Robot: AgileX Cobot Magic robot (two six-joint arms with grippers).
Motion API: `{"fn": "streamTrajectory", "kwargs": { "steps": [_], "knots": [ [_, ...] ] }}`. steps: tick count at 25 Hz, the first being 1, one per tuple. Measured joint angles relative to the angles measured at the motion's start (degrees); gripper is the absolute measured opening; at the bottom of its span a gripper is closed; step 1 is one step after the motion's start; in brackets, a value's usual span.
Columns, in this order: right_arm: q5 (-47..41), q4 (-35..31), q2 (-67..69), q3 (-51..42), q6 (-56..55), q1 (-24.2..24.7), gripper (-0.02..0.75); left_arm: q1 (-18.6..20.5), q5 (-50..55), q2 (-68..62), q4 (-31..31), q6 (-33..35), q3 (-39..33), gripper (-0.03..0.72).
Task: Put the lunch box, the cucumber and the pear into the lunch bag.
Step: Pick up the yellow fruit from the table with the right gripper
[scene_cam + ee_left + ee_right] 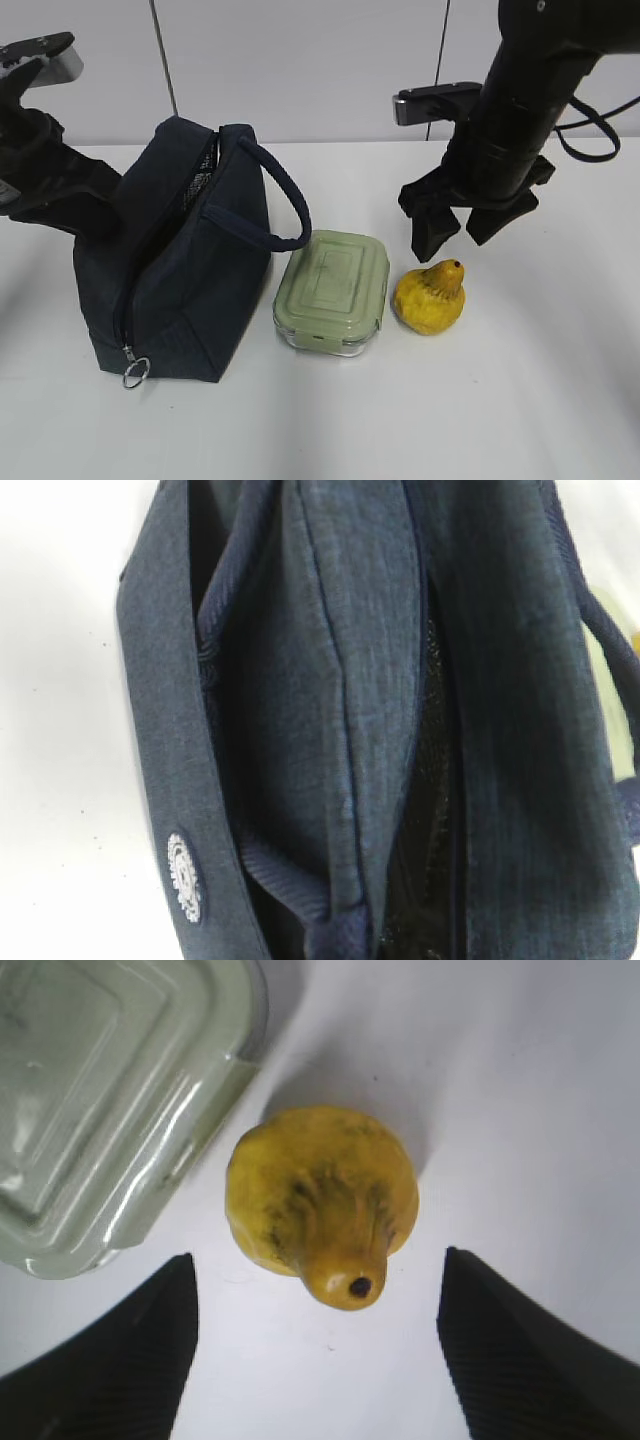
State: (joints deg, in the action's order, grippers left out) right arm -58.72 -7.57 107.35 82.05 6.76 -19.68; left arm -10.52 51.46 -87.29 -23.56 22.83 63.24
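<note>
On the white table [560, 400], toward the left, stands the lunch bag [190, 290] — the biggest thing here, dark navy, its top zipper parted into a narrow dark slit, ring pull [136, 373] hanging at the near end. The left gripper is up against the bag's far left side; the left wrist view is filled with fabric and shows no fingers; that gripper is closed, but I cannot tell whether it has hold of the bag.

Just right of the bag, lid up, sits the lunch box [332, 292], its long axis running from the camera toward the back. No cucumber shows in any view.

Smallest is the pear [430, 297], just beside the box's right edge. It sits on its broad base, neck tilted up and to the right in the exterior view — long axis roughly upright, stem toward the right gripper [472, 228]. That gripper hangs above and slightly behind it, fingers spread wide and empty, one either side of the pear in the right wrist view. The right arm is plainly nearer; a descent should bracket the fruit.
</note>
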Motion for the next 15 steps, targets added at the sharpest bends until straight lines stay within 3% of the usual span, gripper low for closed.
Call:
{"fn": "streamTrajectory", "kwargs": {
  "steps": [9,15],
  "knots": [
    [4.84,-2.23,1.75,-2.68,2.26,0.14,0.572,0.00,0.18,0.00,0.00,0.00,0.00,-0.006],
    [5.00,-2.52,4.60,-2.76,2.34,0.14,0.511,0.00,0.18,0.00,0.00,0.00,0.00,-0.006]
  ]
}}
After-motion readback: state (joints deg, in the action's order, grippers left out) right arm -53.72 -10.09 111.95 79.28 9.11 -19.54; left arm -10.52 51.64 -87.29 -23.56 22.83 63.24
